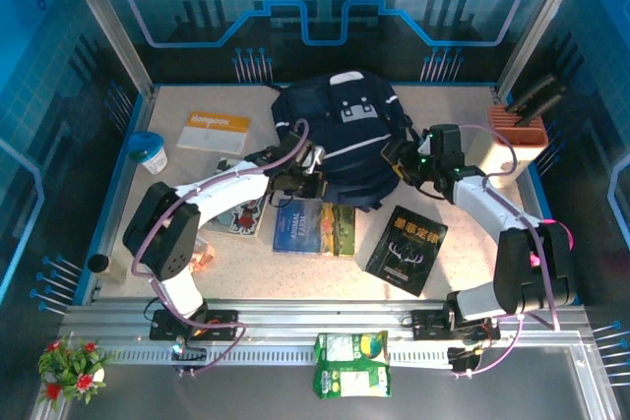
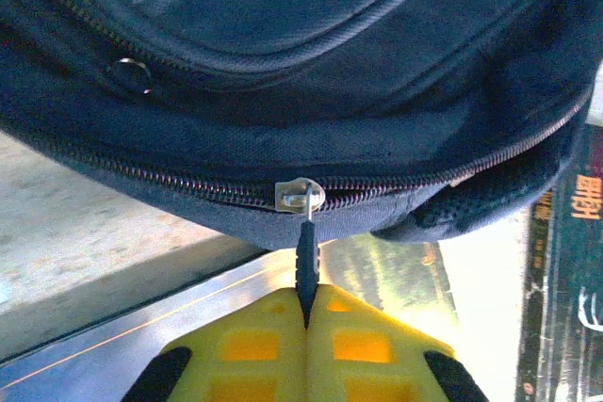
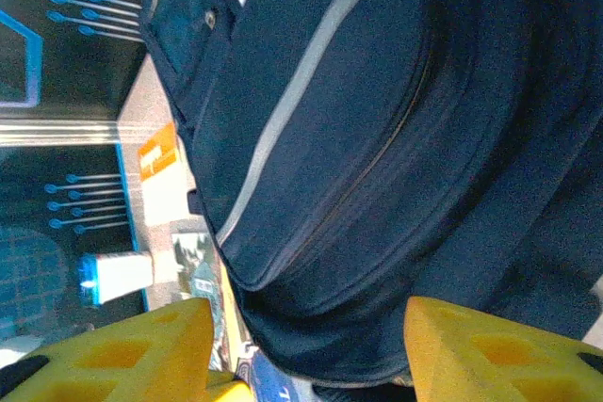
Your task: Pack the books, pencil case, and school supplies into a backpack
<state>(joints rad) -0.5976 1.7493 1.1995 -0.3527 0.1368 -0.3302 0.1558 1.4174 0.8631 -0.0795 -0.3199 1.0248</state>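
**Zipper Pull Clamped at the Backpack's Near Edge, Books Laid Out in Front**

Nearest the arm bases, a green-and-white packet was seen lying on the metal rail, with a small bunch of red flowers at the left corner. On the table, three books were laid flat outside the backpack. The black-covered book was on the right and the blue-green "Animal Farm" book in the middle. The grey-covered book lay on the left, partly hidden under the left arm.

Just beyond the books, the left gripper was pressed together on the dark zipper pull, which hung from the metal slider on the backpack's near edge. Zipper teeth ran to both sides of the slider; whether that stretch was parted could not be told, and nothing of the bag's inside could be made out.

At the backpack's right side, the right gripper was held with its yellow fingers well apart. Navy fabric and the pale stripe lay between and beyond them; contact with the fabric could not be judged.

Farther back, an orange-and-white book and a blue-lidded cup stood left of the backpack. In the far right corner, a slotted holder held dark items too small to identify.
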